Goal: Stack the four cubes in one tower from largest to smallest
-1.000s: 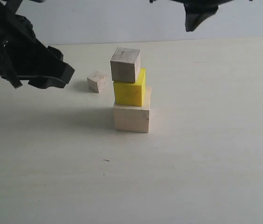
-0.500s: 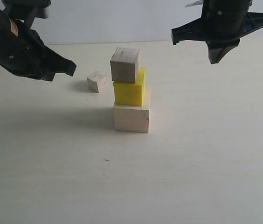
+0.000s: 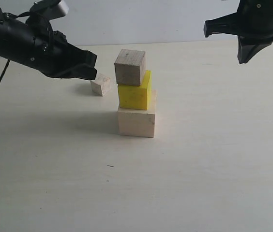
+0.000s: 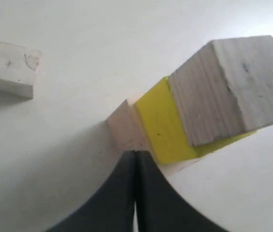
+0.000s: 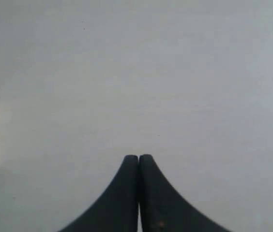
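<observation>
A tower of three cubes stands mid-table: the large pale wood cube (image 3: 136,123) at the bottom, the yellow cube (image 3: 134,94) on it, the small wood cube (image 3: 130,67) on top, set toward the left. The smallest wood cube (image 3: 100,84) lies on the table to the tower's left. My left gripper (image 3: 90,63) hovers shut well above the table, left of the tower, holding nothing. Its wrist view shows the smallest cube (image 4: 14,69), the tower's small cube (image 4: 233,89) and yellow cube (image 4: 165,123). My right gripper (image 3: 245,57) hangs shut high at the right, empty.
The pale tabletop (image 3: 199,169) stretches around the tower, with a white wall behind. A tiny dark speck (image 3: 110,166) lies in front of the tower. The right wrist view shows bare surface (image 5: 151,87) and part of a pale wood cube at its left edge.
My left arm has swung right and lower, bringing its shut gripper closer to the tower. The right gripper came down into view, then shifted right. The cubes have not moved.
</observation>
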### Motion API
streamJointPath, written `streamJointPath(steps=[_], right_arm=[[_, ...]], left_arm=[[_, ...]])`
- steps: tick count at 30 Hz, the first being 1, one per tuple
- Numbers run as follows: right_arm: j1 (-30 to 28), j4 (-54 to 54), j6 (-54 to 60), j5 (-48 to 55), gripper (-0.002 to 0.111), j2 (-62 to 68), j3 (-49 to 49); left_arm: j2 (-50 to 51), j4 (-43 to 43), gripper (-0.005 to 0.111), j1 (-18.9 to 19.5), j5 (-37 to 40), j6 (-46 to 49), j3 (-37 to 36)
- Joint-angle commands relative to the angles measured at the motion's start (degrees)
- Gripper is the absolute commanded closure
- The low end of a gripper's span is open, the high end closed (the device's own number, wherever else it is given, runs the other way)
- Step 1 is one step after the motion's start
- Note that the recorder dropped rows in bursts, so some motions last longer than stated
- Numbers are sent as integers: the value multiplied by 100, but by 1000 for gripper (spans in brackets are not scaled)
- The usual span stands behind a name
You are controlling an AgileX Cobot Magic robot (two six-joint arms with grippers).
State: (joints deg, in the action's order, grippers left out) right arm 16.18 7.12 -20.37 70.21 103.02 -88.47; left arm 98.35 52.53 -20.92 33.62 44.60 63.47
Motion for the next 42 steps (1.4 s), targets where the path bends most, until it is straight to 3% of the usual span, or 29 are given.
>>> streamJointPath(steps=[1, 12, 42], right_arm=[[-27, -106, 84, -24, 108, -31, 23], [-27, -104, 84, -24, 108, -20, 23], [-27, -247, 105, -24, 108, -20, 23]], left_arm=[[258, 729, 107, 36, 131, 683, 107], [434, 1288, 107, 36, 325, 1320, 384], [434, 1507, 107, 36, 953, 1880, 384]])
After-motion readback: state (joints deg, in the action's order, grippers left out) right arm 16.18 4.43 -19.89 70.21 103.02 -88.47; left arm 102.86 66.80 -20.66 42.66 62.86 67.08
